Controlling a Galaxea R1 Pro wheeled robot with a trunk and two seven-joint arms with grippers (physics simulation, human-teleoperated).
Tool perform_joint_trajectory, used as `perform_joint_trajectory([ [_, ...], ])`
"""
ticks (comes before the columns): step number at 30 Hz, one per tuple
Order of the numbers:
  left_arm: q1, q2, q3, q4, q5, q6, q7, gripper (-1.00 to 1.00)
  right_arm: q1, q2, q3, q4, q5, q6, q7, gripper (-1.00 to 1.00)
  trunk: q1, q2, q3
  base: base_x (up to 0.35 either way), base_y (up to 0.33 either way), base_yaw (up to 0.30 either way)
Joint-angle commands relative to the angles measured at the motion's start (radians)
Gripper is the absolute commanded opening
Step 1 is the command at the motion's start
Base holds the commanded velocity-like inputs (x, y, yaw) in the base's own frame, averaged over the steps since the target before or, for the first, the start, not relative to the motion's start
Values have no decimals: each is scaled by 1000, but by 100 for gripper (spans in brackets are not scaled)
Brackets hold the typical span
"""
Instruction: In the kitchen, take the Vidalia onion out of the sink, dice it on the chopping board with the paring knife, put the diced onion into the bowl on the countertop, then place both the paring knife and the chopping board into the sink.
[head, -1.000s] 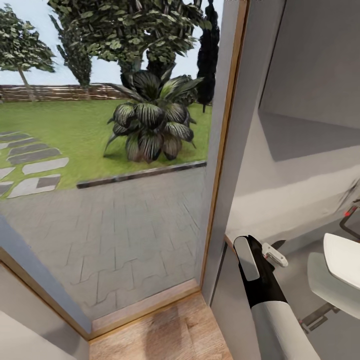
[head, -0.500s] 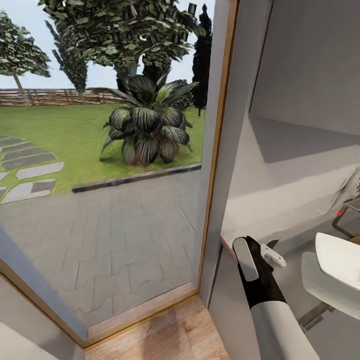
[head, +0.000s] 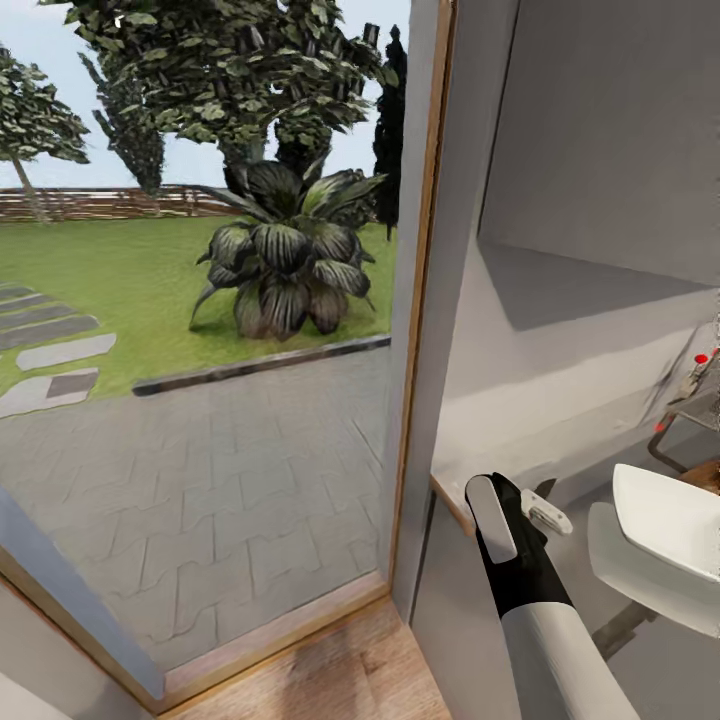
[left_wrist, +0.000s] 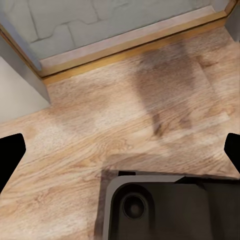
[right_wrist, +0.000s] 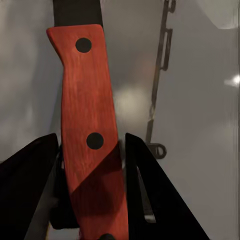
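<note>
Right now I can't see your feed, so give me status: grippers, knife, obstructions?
Right gripper shut on paring knife. Left gripper open over wood floor. Bowl at right on countertop. Wall corner close ahead.

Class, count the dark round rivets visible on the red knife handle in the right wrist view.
2 full rivets on the paring knife: one near the blade end, one mid-handle. A third seems to peek out at the frame's edge; others may be hidden in the right gripper.

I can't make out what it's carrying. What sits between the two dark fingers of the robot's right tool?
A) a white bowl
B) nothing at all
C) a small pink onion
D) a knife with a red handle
D: in the right wrist view the right tool has its dark fingers closed against both sides of the knife, whose red handle has dark rivets.
</note>
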Motion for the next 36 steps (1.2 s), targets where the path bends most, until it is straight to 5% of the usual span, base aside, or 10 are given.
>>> perform_joint_trajectory([
  [1,0,2,-7,-1,9,-2,5,100,-1,1,-2,-1,-3,9,-5,-100,0,-1,0,0,0,-74],
  [17,0,2,-7,-2,9,-3,5,100,-1,1,1,-1,-4,8,0,-100,0,-1,26,-200,0,-65],
  [24,0,2,-7,-2,9,-2,5,100,2,1,9,-4,1,-9,122,-100,0,-1,37,-342,0,-3],
  [27,0,2,-7,-1,9,-2,5,100,2,1,87,-8,14,-81,137,-100,0,-1,42,-280,0,0],
  [29,0,2,-7,-1,9,-2,5,100,3,1,197,-10,48,-168,140,-100,0,-1,45,-83,0,0],
  [36,0,2,-7,0,9,-2,5,100,5,1,392,-27,72,-318,140,-100,0,-1,56,-13,0,0],
])
